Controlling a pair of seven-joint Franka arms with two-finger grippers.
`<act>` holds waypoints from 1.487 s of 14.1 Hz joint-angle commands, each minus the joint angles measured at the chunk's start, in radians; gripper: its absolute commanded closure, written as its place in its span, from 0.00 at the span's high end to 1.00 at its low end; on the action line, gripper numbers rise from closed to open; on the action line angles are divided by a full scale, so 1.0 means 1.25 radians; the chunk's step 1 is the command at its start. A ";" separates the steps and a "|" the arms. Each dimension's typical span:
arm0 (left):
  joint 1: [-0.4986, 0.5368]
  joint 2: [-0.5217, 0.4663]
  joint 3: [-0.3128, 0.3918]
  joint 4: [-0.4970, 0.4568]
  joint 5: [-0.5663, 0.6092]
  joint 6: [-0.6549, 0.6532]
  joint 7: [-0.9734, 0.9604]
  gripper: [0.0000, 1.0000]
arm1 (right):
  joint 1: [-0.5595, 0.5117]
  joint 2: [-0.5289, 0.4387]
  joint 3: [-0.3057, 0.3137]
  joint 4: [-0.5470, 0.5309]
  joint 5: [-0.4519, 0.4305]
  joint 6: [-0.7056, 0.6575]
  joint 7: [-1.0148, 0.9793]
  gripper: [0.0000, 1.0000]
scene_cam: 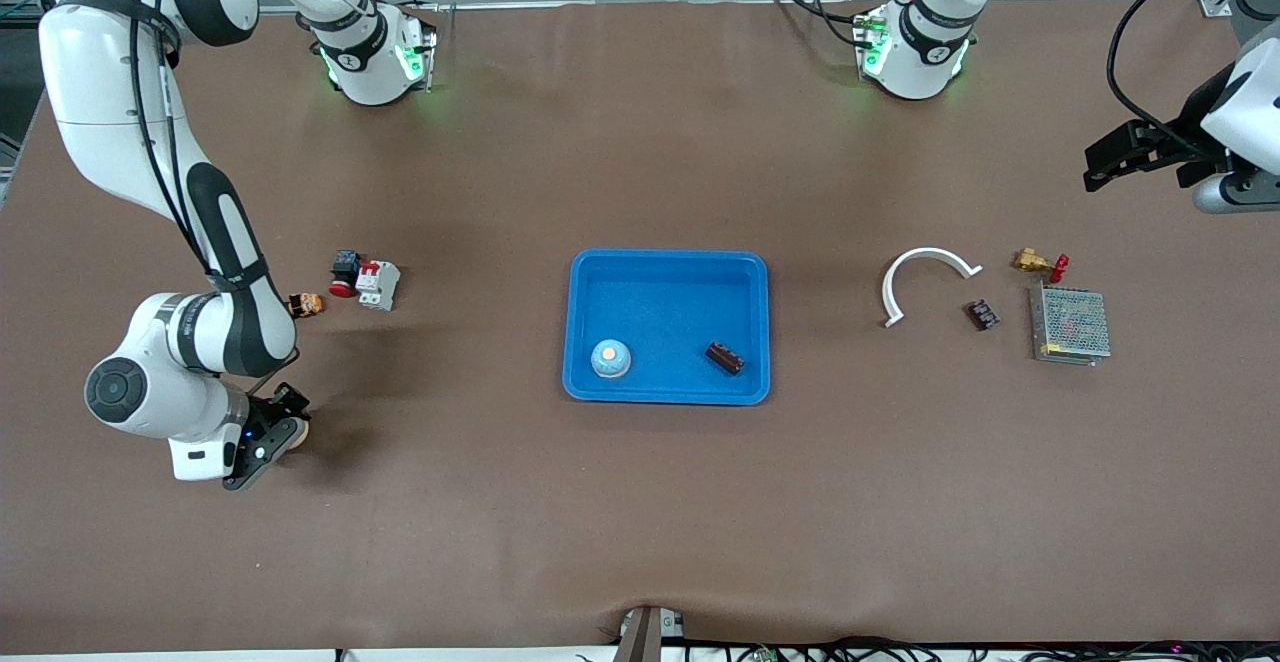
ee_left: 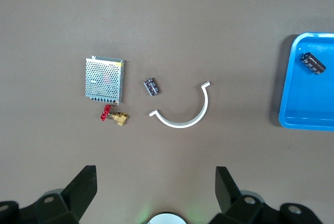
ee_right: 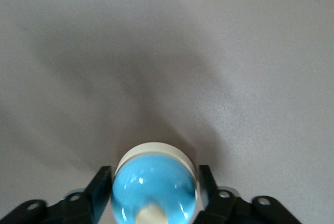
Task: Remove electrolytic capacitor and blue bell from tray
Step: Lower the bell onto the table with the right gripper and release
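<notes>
A blue bell (ee_right: 154, 187) with a white base sits on the brown table at the right arm's end. My right gripper (scene_cam: 288, 425) (ee_right: 155, 178) is low over the table, with its fingers (ee_right: 104, 182) opening around the bell. A second bell (scene_cam: 610, 357) and a dark capacitor (scene_cam: 724, 357) (ee_left: 312, 62) lie in the blue tray (scene_cam: 668, 267) (ee_left: 292, 119) at the table's middle. Another capacitor (scene_cam: 982, 314) (ee_left: 152, 86) lies on the table toward the left arm's end. My left gripper (scene_cam: 1095, 170) (ee_left: 156, 182) hangs open and empty, high over that end.
Beside the loose capacitor are a white curved strip (scene_cam: 920, 277) (ee_left: 182, 112), a brass valve with a red handle (scene_cam: 1038, 263) (ee_left: 116, 116) and a perforated metal box (scene_cam: 1070, 324) (ee_left: 104, 80). A breaker, a red button and a small orange part (scene_cam: 298, 305) lie near the right arm.
</notes>
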State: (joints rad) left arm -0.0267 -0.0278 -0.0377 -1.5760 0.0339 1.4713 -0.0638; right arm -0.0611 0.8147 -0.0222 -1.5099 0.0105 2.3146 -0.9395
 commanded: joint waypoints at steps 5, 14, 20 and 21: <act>-0.002 -0.012 0.002 0.012 -0.020 -0.042 0.009 1.00 | -0.021 -0.006 0.020 0.028 0.004 -0.040 0.002 1.00; -0.009 0.004 -0.004 0.034 -0.015 -0.037 0.004 1.00 | 0.060 -0.101 0.021 0.122 0.111 -0.287 0.308 1.00; -0.007 0.004 -0.004 0.036 -0.019 -0.037 0.007 1.00 | 0.157 -0.154 0.023 0.121 0.109 -0.308 0.642 1.00; -0.008 0.004 -0.004 0.036 -0.019 -0.037 0.004 1.00 | 0.167 -0.154 0.023 0.121 0.111 -0.315 0.679 1.00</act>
State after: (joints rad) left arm -0.0337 -0.0298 -0.0455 -1.5538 0.0313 1.4420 -0.0593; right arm 0.1235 0.6482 0.0116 -1.3437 0.1344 1.9395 -0.1766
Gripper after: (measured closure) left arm 0.000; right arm 0.000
